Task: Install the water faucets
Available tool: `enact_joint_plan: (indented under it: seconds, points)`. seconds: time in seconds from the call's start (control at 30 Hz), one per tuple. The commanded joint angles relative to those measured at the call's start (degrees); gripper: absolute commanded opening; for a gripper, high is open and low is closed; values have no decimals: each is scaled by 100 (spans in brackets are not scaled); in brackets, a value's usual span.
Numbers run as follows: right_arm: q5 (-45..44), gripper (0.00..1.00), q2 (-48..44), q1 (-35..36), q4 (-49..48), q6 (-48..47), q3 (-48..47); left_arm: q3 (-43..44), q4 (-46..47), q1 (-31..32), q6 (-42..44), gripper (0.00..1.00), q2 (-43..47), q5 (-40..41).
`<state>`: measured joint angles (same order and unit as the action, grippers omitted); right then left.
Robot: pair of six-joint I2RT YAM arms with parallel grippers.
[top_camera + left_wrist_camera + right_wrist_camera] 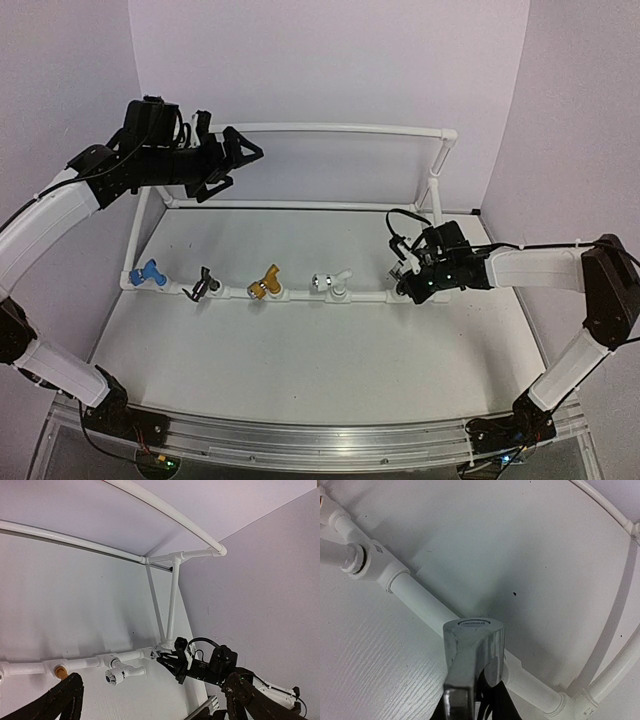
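The left tool [243,152] hangs above the back left corner of the white pipe frame [340,127], spread wide and holding nothing. Along the frame's front pipe, low over the desk [300,350], sit the blue faucet [148,272], black faucet [205,284], gold faucet [267,284] and white faucet [333,283]. At the right end, the right tool [406,282] is narrowed around the silver faucet [472,647], pressed against the pipe.

The left arm [58,215] and the right arm [535,268] both have smooth white link shells joined by blocky black joints, with black wrist housings. A thin black cable [400,211] loops over the right wrist, and the black bases [112,410] seem to carry tiny green lights, though that is hard to make out.
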<state>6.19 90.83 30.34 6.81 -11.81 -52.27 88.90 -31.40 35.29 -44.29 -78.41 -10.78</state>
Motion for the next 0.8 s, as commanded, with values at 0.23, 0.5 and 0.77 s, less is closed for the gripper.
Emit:
enact_joint_plan:
  seconds: [0.23,0.5,0.77]
  points:
    - [-1013,0,-137,159,600,1392,-238,136,218,-3,-163,98,80,195]
    - [-1365,0,-125,192,629,2510,-68,142,182,-4,-217,98,92,276]
    - [-1221,8,-212,192,523,3142,82,214,62,-4,-222,98,46,313]
